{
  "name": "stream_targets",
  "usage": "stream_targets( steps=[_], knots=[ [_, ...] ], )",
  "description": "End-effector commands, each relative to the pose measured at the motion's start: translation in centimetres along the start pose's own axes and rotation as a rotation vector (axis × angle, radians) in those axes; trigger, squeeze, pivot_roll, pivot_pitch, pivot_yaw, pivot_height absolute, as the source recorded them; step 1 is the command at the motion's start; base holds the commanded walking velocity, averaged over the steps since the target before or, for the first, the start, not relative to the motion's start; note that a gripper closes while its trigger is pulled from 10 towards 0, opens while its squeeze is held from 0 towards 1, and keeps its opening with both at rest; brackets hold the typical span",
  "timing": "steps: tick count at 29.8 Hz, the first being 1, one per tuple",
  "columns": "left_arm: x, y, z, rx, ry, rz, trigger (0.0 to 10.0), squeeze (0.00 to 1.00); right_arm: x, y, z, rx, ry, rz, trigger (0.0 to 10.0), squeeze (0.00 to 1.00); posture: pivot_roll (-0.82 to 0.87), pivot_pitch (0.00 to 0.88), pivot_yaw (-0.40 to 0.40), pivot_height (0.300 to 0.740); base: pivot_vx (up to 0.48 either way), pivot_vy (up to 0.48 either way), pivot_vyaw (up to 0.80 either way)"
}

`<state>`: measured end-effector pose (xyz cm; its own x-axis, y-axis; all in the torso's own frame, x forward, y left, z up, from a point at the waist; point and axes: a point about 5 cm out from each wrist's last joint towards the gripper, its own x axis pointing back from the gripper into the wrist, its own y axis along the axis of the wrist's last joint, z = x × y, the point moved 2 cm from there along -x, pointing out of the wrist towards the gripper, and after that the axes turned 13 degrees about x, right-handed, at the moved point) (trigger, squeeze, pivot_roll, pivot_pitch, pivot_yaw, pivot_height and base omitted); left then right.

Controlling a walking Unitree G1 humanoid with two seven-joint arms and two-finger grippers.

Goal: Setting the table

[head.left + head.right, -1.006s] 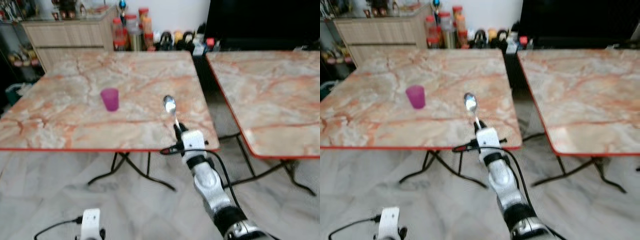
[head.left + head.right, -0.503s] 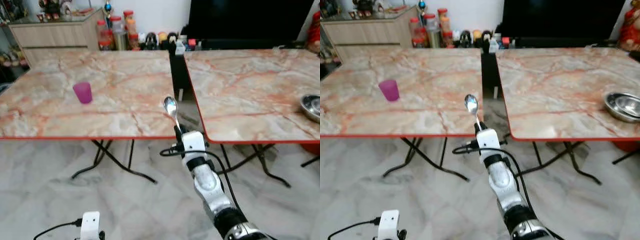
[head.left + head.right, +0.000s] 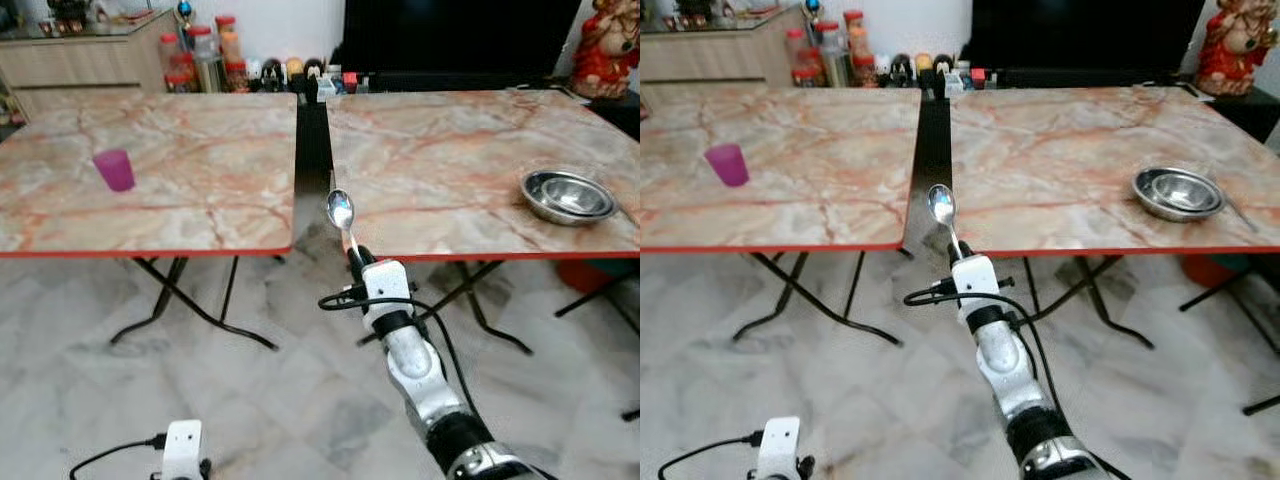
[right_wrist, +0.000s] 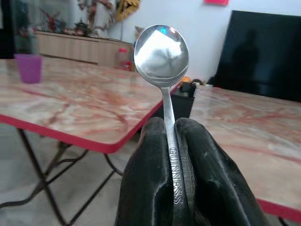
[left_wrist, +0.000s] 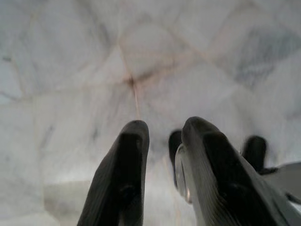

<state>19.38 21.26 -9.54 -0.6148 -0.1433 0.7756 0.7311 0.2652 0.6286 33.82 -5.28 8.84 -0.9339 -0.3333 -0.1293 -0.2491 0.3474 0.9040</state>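
Steel spoon [image 3: 341,212] pinched upright in right gripper [image 3: 357,262] jaws before two marble tables [image 3: 180,170], left gripper [image 5: 162,155] jaws spread

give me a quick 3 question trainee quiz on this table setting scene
1. True or false: the right end effector is shut on a spoon, bowl end up.
2. Which table holds the steel bowl? A) the robot's left table B) the robot's right table
3. Fill in: the cup on the left table is ____ in colour.

Key: 1 true; 2 B; 3 purple.
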Motion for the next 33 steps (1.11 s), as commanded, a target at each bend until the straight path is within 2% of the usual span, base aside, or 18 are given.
stream_targets(
  steps=[1,14,18,33],
  knots=[
    [-0.02,0.07,-0.29,-0.003,-0.005,-0.006,10.0,0.0,0.08,-0.39,-0.78,0.011,-0.012,0.012,10.0,0.0,-0.01,0.0,0.014,0.719,0.0,0.0,0.0],
    [0.0,0.16,-0.2,0.035,-0.004,-0.019,10.0,0.0,0.09,-0.97,-0.84,-0.017,-0.011,0.054,10.0,0.0,-0.01,0.0,0.009,0.719,0.0,0.0,0.0],
    [-0.02,0.28,-0.18,0.038,-0.001,-0.021,10.0,0.0,0.02,-0.75,-0.64,-0.009,0.0,0.041,10.0,0.0,0.0,0.0,0.007,0.719,0.304,0.0,0.36],
    [-0.05,0.26,-0.27,0.045,-0.001,-0.016,10.0,0.0,-0.09,-1.04,-0.97,-0.025,-0.016,0.069,10.0,0.0,0.0,0.0,0.005,0.719,0.353,0.0,0.0]
  ],
)
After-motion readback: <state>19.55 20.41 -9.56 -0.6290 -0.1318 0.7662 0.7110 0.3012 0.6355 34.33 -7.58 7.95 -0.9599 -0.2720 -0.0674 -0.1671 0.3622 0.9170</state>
